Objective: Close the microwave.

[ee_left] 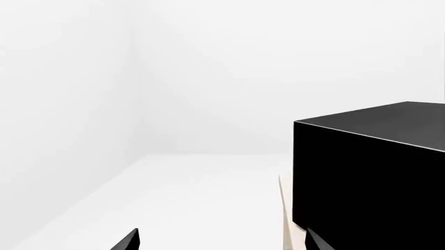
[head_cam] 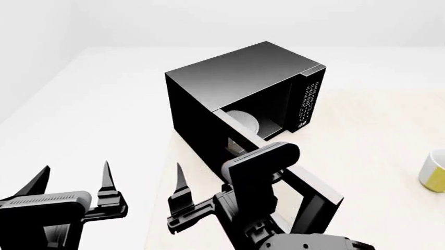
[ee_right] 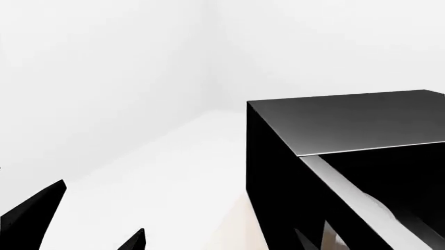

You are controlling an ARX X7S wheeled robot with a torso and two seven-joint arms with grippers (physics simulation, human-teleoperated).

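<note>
- Left wrist view: left end effector [ee_left: 221, 240] spread wide, holding nothing; microwave [ee_left: 368, 172] just ahead on the desk [ee_left: 292, 229].
- Head view: right end effector [head_cam: 143, 187] also apart, empty, near the open door [head_cam: 292, 177]; white turntable plate [head_cam: 243, 122] inside; mug [head_cam: 434, 171] well apart.
- Right wrist view: microwave cavity open.

microwave [head_cam: 236, 78]: door's lower part hidden behind right arm, keypad buttons too small to read | yellow-white mug [head_cam: 435, 171]: cut by head view's edge | left gripper [head_cam: 73, 179]: body cropped at frame bottom
</note>
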